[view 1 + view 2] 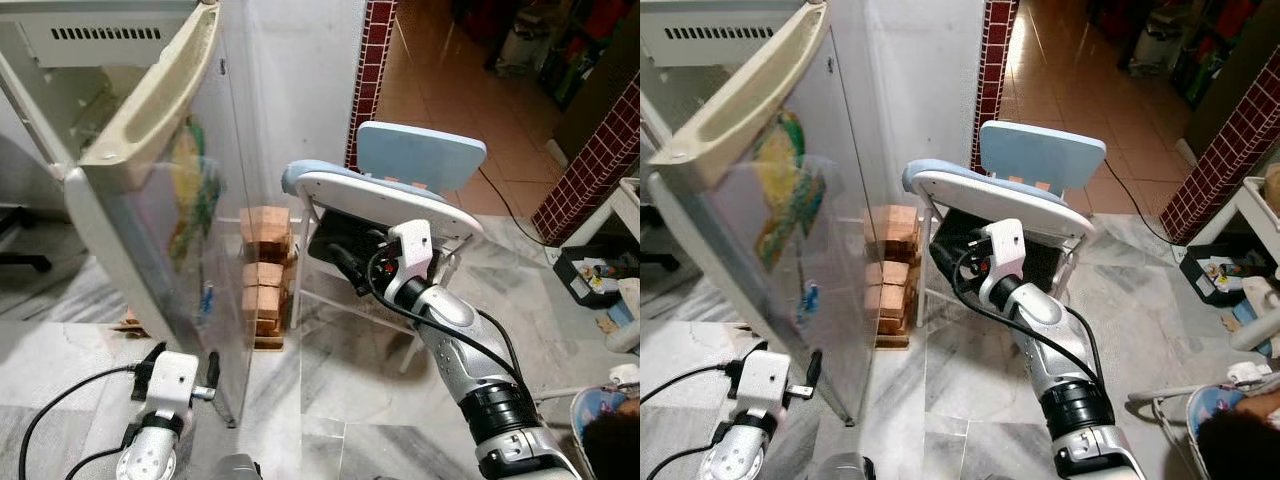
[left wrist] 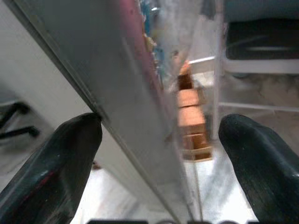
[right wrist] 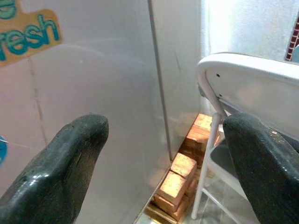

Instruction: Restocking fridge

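Silver-grey and swung wide, the fridge door (image 1: 150,250) stands on the left with its cream inner shelf (image 1: 150,100) uppermost and a colourful sticker on its outer face. Low beside its bottom edge hangs the left gripper (image 2: 159,154), its black fingers (image 2: 60,158) spread apart with the door's edge between them, touching neither as far as can be seen. Past the door, a stack of reddish bricks (image 1: 265,280) sits against the white wall, narrowing the gap. Right of that stands a pale blue folding chair (image 1: 400,180), blocking the marble floor (image 1: 330,380). The right gripper (image 3: 161,154) is raised in front of the chair, fingers wide apart, holding nothing.
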Motion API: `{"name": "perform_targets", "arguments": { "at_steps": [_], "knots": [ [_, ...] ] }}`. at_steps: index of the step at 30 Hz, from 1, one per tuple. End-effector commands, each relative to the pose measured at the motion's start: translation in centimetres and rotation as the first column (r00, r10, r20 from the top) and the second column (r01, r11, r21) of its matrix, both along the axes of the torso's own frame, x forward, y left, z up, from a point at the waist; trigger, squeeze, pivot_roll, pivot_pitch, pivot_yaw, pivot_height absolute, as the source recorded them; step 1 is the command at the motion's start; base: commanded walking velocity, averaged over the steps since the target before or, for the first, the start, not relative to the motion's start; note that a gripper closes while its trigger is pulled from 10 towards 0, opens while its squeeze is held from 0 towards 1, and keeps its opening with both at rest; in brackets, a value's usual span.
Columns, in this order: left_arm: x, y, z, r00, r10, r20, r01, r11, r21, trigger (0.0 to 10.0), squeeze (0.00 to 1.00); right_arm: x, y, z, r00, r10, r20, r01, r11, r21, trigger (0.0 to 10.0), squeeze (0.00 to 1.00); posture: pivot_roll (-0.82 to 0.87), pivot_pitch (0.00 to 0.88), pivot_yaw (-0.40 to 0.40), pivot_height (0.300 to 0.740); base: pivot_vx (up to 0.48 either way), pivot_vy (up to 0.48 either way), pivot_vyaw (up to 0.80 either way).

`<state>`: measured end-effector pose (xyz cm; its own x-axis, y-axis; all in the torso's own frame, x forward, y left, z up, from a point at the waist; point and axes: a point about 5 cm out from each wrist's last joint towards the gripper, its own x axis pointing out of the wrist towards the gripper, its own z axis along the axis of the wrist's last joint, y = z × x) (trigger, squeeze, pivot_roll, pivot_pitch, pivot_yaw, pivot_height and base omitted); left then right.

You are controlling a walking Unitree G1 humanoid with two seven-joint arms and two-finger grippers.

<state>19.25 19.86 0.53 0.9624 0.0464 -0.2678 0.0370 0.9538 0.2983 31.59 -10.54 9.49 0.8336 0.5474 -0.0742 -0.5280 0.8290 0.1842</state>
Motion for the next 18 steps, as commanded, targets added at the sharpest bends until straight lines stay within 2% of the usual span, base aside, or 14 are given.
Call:
{"name": "perform_targets", "arguments": {
  "at_steps": [1,2,3,6,9,12,17,18],
  "knots": [
    [0.7,1.7,0.7,0.998,0.06,0.032,-0.061,0.997,0.035,10.0,0.0,-0.1,0.0,-0.3,1.0,-0.013,0.006,0.013,1.0,-0.005,10.0,0.0,0.07,0.031,-0.026,0.735,0.0,0.0,0.0],
    [1.1,2.6,1.0,0.993,0.105,0.044,-0.107,0.993,0.042,10.0,0.0,-0.1,0.0,-0.3,1.0,-0.015,0.01,0.015,1.0,-0.006,10.0,0.0,0.07,0.031,-0.026,0.735,0.0,0.0,0.0],
    [1.5,4.4,1.5,0.983,0.171,0.065,-0.175,0.983,0.058,10.0,0.0,-0.1,0.0,-0.3,1.0,-0.018,0.017,0.018,1.0,-0.006,10.0,0.0,0.07,0.031,-0.025,0.735,0.0,0.0,0.0],
    [1.7,7.6,2.8,0.95,0.292,0.114,-0.302,0.95,0.081,10.0,0.0,-0.2,0.0,-0.5,0.999,-0.014,0.029,0.015,1.0,-0.017,10.0,0.0,0.07,0.032,-0.025,0.735,0.0,0.0,0.0],
    [1.0,9.3,3.3,0.92,0.366,0.143,-0.383,0.917,0.117,10.0,0.0,-0.2,-0.1,-0.6,0.999,-0.012,0.034,0.013,1.0,-0.026,10.0,0.0,0.08,0.034,-0.023,0.735,0.0,0.0,0.0],
    [0.3,8.9,3.1,0.92,0.368,0.139,-0.384,0.915,0.12,10.0,0.0,-0.2,-0.2,-0.8,0.999,-0.019,0.033,0.02,0.999,-0.029,10.0,0.0,0.08,0.037,-0.023,0.735,0.0,0.0,0.0],
    [-0.3,5.8,2.5,0.952,0.279,0.13,-0.292,0.952,0.094,10.0,0.0,-0.4,-0.3,-1.1,0.999,-0.021,0.032,0.022,0.999,-0.04,10.0,0.0,0.08,0.039,-0.026,0.735,0.0,0.0,0.0],
    [-0.3,4.8,2.5,0.956,0.262,0.133,-0.272,0.96,0.069,10.0,0.0,-0.4,-0.4,-1.2,0.999,-0.021,0.034,0.023,0.999,-0.045,10.0,0.0,0.08,0.04,-0.028,0.735,0.0,0.0,0.0]
  ]
}}
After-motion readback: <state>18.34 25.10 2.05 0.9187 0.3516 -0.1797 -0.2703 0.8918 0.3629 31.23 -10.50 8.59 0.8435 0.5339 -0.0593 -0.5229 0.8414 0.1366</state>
